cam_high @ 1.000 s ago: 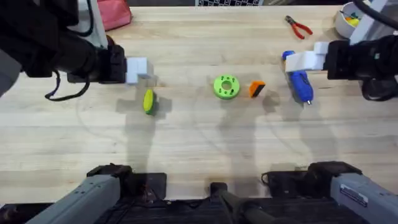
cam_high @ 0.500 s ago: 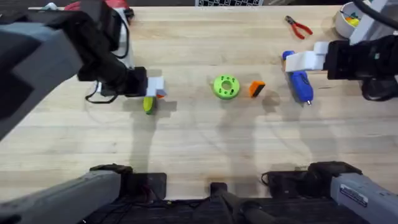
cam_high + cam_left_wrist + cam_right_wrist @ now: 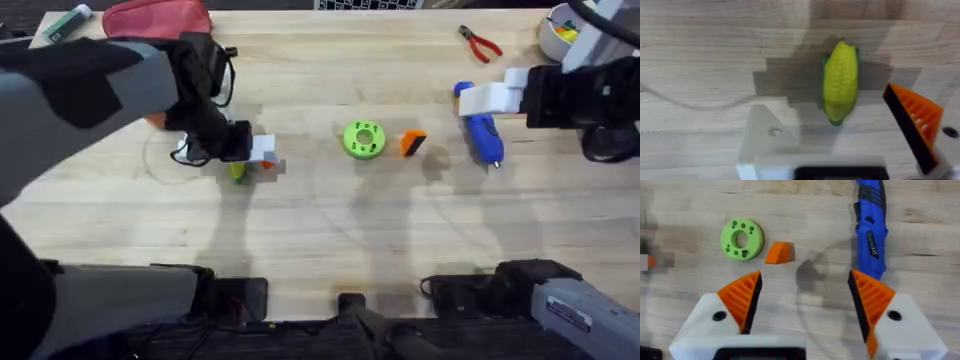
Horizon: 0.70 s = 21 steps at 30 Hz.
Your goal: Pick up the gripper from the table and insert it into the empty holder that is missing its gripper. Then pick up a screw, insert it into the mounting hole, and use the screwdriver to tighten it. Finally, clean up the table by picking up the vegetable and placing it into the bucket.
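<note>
The left arm has swung in from the desk's (image 3: 330, 250) left edge over the past second and now reaches low across it, its pincer (image 3: 255, 156) hanging directly over the vegetable (image 3: 237, 172), a toy corn cob that has not budged. In the left wrist view the cob (image 3: 840, 89) lies between the two fingertips, with the jaws spread; one finger carries an orange pad (image 3: 914, 122), while the other is the empty holder (image 3: 771, 137), a bare white mount with an open screw hole. That suggests the arm is heading for the clean-up step while the fitting work looks undone: the gripper (image 3: 412, 143), a loose orange wedge, lies on the wood just beside the green disc (image 3: 363, 140), and the screwdriver (image 3: 481, 133) rests near the right side. The right pincer (image 3: 805, 297) has held its station above the screwdriver throughout, its two orange pads spread wide and holding nothing. The bucket (image 3: 154, 120) peeks out behind the left arm.
</note>
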Motion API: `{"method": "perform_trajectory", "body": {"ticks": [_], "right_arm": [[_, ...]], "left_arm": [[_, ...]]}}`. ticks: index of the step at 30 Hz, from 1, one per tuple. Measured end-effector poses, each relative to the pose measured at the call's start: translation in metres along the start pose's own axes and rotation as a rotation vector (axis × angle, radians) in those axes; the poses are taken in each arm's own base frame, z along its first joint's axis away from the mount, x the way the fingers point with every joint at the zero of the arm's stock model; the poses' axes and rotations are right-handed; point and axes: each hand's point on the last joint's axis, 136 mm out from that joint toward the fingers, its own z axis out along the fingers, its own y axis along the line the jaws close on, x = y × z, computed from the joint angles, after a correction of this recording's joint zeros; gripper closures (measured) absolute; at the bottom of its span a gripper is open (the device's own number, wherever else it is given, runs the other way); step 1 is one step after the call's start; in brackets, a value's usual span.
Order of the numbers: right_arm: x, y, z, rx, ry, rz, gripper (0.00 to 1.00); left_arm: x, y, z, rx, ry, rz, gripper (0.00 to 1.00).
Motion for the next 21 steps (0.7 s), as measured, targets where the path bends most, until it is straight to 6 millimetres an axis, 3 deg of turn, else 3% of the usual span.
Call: {"method": "perform_trajectory", "body": {"ticks": [11,14,18,20,21], "right_arm": [[0.0001,0.0,0.0001,0.0,0.0,0.0,0.01],[0.0002,0.0,0.0001,0.0,0.001,0.0,0.01],[0.0002,0.0,0.0001,0.0,0.001,0.0,0.01],[0.0003,0.0,0.0001,0.0,0.001,0.0,0.01],[0.0002,0.0,0.0001,0.0,0.001,0.0,0.01]], "left_arm": [[-0.0012,0.0053,0.0115,-0.029,0.014,0.03,0.003],[-0.0014,0.0051,0.0112,-0.027,0.013,0.033,0.043],[-0.0019,0.0029,0.0113,-0.018,0.011,0.039,0.175],[-0.0018,0.0019,0.0113,-0.014,0.011,0.038,0.338],[-0.0019,0.0009,0.0113,-0.008,0.011,0.041,0.479]]}}
